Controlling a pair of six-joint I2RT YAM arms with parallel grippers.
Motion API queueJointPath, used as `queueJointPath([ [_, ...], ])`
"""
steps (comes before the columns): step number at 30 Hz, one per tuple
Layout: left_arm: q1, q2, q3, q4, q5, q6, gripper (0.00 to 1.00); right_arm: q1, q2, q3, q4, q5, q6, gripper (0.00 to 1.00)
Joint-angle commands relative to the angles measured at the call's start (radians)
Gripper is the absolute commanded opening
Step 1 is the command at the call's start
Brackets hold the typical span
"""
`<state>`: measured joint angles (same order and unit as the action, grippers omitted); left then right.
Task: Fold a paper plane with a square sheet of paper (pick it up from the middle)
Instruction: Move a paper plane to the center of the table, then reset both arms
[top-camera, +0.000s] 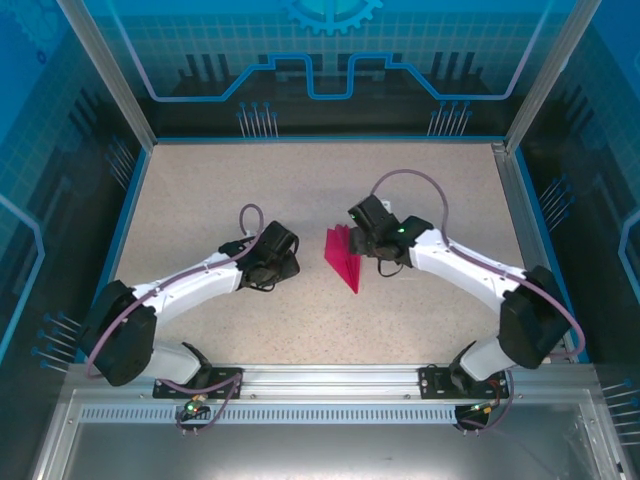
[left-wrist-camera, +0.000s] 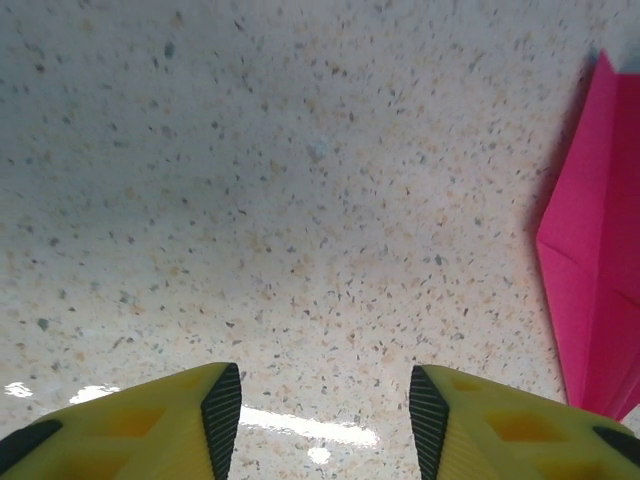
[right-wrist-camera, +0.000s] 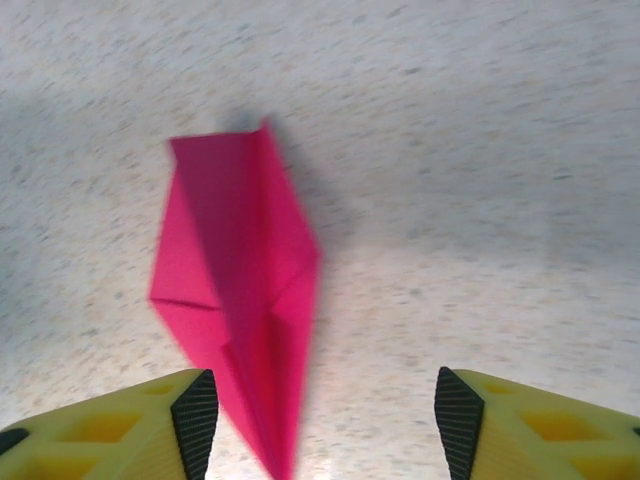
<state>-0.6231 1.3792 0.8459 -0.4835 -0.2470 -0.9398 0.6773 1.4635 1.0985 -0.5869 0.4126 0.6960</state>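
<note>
Magenta paper plane (top-camera: 343, 257) lies on bench (top-camera: 220, 190) | I see left hand (left-wrist-camera: 325, 405) spread, gripping nothing | right hand (right-wrist-camera: 325, 410) spread over its right side, not gripping

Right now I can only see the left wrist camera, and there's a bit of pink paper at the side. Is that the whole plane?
Observer: No, just one edge. From above, the paper plane is a narrow pointed dart lying near the middle of the table.
Operator: Is the other hand holding it?
Observer: No. The right gripper is open. The plane lies below its fingers and isn't squeezed.
Operator: Which way does it point?
Observer: Toward the near edge of the table, with the wide end facing the far side.
</note>
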Motion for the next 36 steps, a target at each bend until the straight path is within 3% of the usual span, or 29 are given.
queueJointPath([
  [1,0.023,-0.066,-0.021,-0.018,-0.067,0.044,0.59,-0.076,-0.112,-0.056,-0.035,0.153,-0.028,0.66],
  [7,0.039,-0.206,-0.078,-0.010,-0.177,0.088,0.85,-0.253,-0.283,-0.180,0.057,0.228,-0.172,0.74],
  [11,0.060,-0.284,-0.115,-0.031,-0.242,0.108,0.99,-0.385,-0.290,-0.291,0.201,0.217,-0.272,0.74],
  [18,0.147,-0.349,-0.135,-0.086,-0.342,0.167,0.99,-0.530,-0.132,-0.463,0.652,0.098,-0.534,0.75],
  [21,0.183,-0.366,-0.147,-0.067,-0.392,0.207,0.98,-0.587,-0.057,-0.515,0.902,-0.026,-0.579,0.75],
  [26,0.287,-0.344,-0.157,0.033,-0.406,0.300,0.99,-0.601,0.002,-0.536,1.082,-0.161,-0.642,0.75],
  [29,0.344,-0.312,-0.165,0.122,-0.421,0.381,0.98,-0.594,-0.009,-0.675,1.306,-0.271,-0.701,0.74],
  [31,0.370,-0.296,-0.188,0.214,-0.441,0.444,0.99,-0.581,0.038,-0.789,1.573,-0.320,-0.744,0.73],
  [35,0.421,-0.245,-0.259,0.450,-0.453,0.565,0.98,-0.588,0.040,-0.673,1.350,-0.287,-0.711,0.76],
  [36,0.442,-0.227,-0.250,0.464,-0.422,0.581,0.98,-0.624,0.040,-0.674,1.355,-0.337,-0.693,0.83],
])
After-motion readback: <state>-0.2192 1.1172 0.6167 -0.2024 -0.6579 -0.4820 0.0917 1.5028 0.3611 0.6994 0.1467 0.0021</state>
